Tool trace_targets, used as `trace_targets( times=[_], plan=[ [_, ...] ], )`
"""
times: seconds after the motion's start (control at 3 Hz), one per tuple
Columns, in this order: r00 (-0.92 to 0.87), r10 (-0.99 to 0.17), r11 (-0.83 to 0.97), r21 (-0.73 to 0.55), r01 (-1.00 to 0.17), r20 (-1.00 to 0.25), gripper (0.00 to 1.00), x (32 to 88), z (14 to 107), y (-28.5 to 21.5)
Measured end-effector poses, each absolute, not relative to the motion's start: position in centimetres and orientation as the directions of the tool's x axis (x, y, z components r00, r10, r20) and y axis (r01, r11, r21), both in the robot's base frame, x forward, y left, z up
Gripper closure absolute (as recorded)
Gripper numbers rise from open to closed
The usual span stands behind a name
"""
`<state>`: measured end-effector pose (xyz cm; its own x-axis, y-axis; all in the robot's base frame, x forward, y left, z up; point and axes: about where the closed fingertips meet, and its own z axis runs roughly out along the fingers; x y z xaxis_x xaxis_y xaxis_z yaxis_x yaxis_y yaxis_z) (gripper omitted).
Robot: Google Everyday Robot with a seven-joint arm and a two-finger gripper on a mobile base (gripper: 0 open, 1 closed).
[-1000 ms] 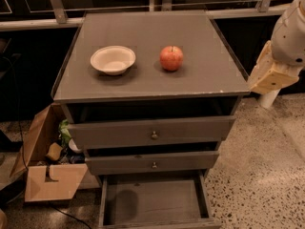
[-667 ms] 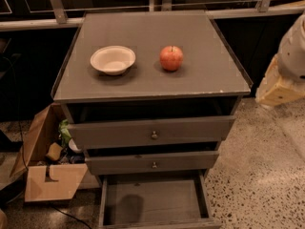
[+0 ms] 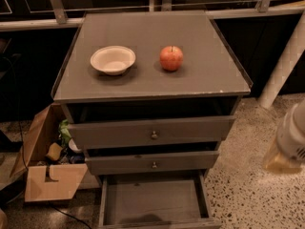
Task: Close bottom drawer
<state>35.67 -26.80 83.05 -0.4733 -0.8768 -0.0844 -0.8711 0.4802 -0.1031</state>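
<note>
The bottom drawer [image 3: 155,202] of the grey-brown wooden chest is pulled far out; its shallow tray is empty and its front edge sits at the lower border of the camera view. The middle drawer [image 3: 152,162] and top drawer [image 3: 151,131] each stick out a little, both with small brass knobs. My gripper [image 3: 281,159] hangs low at the right edge of the view, over the floor, to the right of the chest and apart from every drawer.
On the chest top sit a white bowl [image 3: 113,59] and a red apple [image 3: 171,57]. An open cardboard box [image 3: 45,175] with odds and ends stands on the floor at the left. A white post [image 3: 281,66] leans at the right. Speckled floor surrounds the chest.
My gripper has dropped from beside the chest top at the right down to floor-side height near the drawers. The drawers, bowl and apple have not moved.
</note>
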Motion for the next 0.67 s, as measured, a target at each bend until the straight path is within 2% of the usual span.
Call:
trace_targets(
  times=[0.67],
  plan=[
    [-0.491,-0.87,0.493,-0.033,-0.87,-0.052,1.0,33.39,79.72,-26.96]
  ],
)
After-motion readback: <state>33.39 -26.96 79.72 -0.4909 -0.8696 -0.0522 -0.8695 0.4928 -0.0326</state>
